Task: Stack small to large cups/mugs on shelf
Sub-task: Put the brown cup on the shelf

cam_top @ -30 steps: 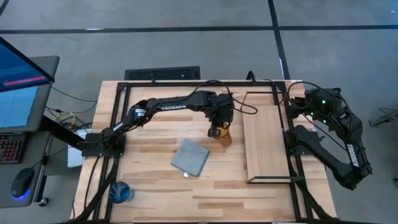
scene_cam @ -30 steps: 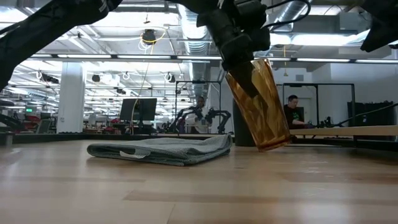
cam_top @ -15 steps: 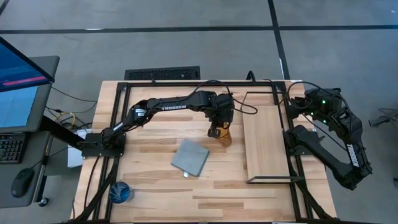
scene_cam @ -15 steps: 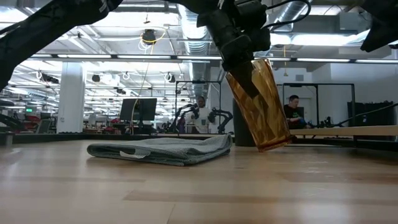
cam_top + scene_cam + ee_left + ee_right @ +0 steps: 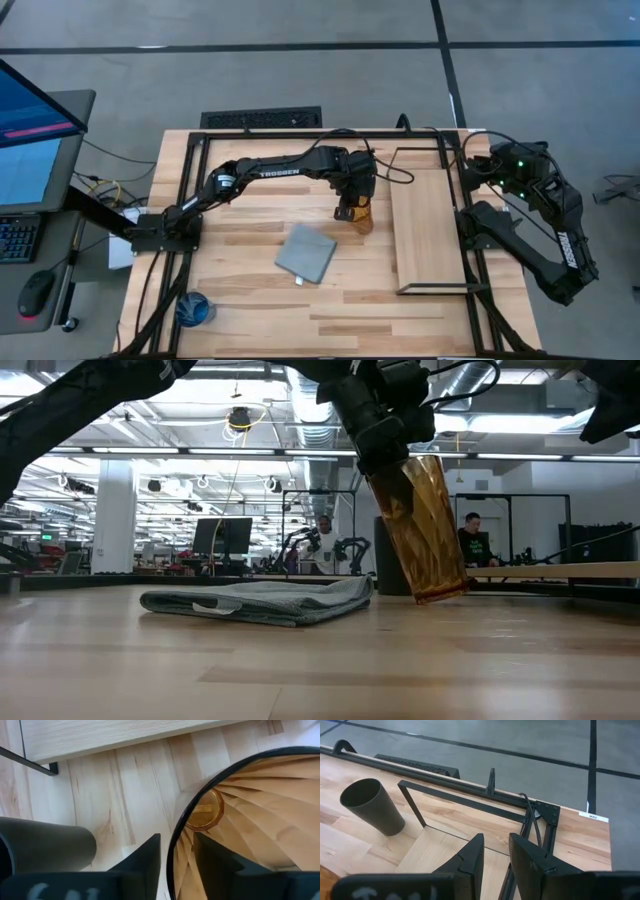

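Amber tumbler tilted, rim straddled by left pincer, just beside shelf edge; right pincer parted, empty

The table is pale planked wood with a smooth, faintly satin face and visible grain. The shelf is lighter wood, matt, edged by thin black metal wire. The amber tumbler looks like glossy translucent plastic, ribbed inside. The black cup is dull and matt. The folded cloth is soft grey-blue fabric. The blue cup is translucent and shiny.
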You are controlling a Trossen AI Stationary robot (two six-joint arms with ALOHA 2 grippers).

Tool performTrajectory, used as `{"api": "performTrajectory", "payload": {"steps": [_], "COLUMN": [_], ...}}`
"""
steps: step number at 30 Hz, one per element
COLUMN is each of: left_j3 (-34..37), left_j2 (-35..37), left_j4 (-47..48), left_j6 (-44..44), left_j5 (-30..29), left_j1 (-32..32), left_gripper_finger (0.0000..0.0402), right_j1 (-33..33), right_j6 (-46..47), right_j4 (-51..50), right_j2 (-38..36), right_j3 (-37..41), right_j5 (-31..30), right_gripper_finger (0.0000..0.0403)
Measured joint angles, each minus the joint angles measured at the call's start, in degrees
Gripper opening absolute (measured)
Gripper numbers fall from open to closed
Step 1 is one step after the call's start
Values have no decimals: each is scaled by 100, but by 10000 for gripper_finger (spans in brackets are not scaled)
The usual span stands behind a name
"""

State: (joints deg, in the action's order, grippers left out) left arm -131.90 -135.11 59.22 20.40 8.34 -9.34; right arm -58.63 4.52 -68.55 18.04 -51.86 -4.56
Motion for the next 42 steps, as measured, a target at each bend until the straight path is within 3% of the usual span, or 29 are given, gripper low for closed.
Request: {"api": "performTrajectory", "payload": {"steps": [14,23,31,42], "left_j3": [0,0,-286,-310], "left_j2": [-2,-2,41,88], "left_j4": [-125,-219,-304,-585], "left_j6": [40,35,59,113], "left_j5": [0,95,620,386], "left_j1": [0,2,74,109], "left_gripper_finger": [177,178,178,178], "right_j1": [0,0,-2,-2], "right_j6": [0,0,2,4], "right_j4": [0,0,11,20], "right_j2": [0,0,-2,0], "right_j3": [0,0,0,0], "right_j5": [0,0,-2,-2], "right_gripper_finger": [113,113,113,113]}}
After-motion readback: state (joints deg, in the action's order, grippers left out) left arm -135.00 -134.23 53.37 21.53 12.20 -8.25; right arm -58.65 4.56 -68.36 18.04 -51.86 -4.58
